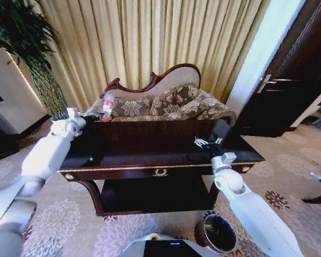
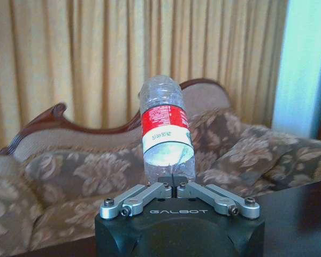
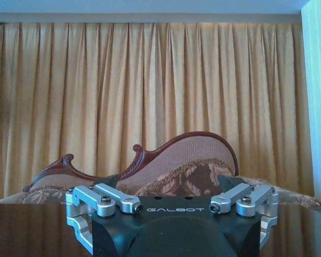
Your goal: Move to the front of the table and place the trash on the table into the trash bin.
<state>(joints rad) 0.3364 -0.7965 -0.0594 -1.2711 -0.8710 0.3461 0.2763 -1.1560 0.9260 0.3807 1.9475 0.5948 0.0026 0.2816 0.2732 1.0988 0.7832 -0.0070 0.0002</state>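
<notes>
The trash I see is a clear plastic bottle (image 1: 107, 106) with a red and white label. It is lifted above the far left end of the dark glossy table (image 1: 150, 140). My left gripper (image 1: 99, 116) is shut on its lower end, and in the left wrist view the bottle (image 2: 166, 134) stands up out of the closed gripper (image 2: 173, 183), tilted slightly. My right gripper (image 1: 207, 143) hovers low over the table's right part. In the right wrist view that gripper (image 3: 175, 206) is open, with nothing between its spread fingers. The trash bin (image 1: 219, 233), round and dark, stands on the carpet by the table's front right leg.
A patterned sofa (image 1: 166, 104) with a carved back stands right behind the table, in front of gold curtains. A tall plant (image 1: 27, 48) is at the far left and a dark door (image 1: 291, 69) at the right. The table has a lower shelf (image 1: 155, 193).
</notes>
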